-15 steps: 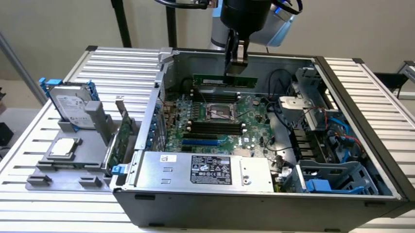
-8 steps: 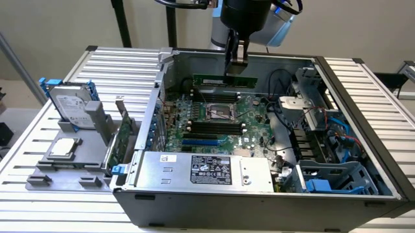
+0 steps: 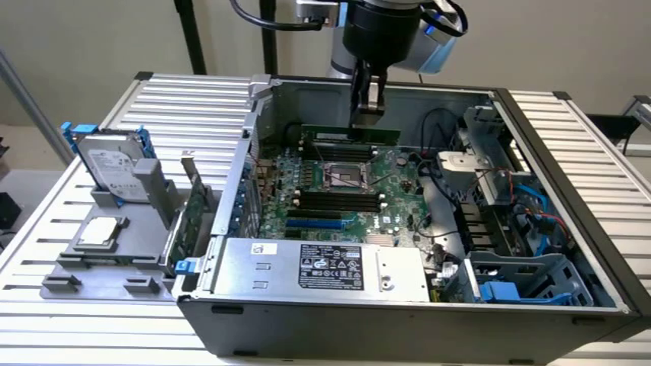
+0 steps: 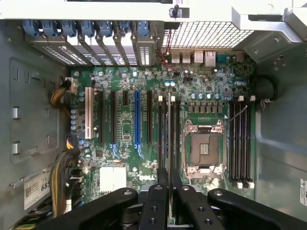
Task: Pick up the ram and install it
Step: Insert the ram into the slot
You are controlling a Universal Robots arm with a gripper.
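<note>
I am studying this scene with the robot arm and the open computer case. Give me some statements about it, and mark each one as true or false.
1. The gripper is shut on the long, thin green ram stick. True.
2. A cooler covers the square metal processor socket. False: the socket is uncovered.
3. The silver hard drive lies inside the grey computer case. False: it stands in a grey holder outside the case, on the exterior view's left.
4. The ram is held over the green motherboard. True.
</note>
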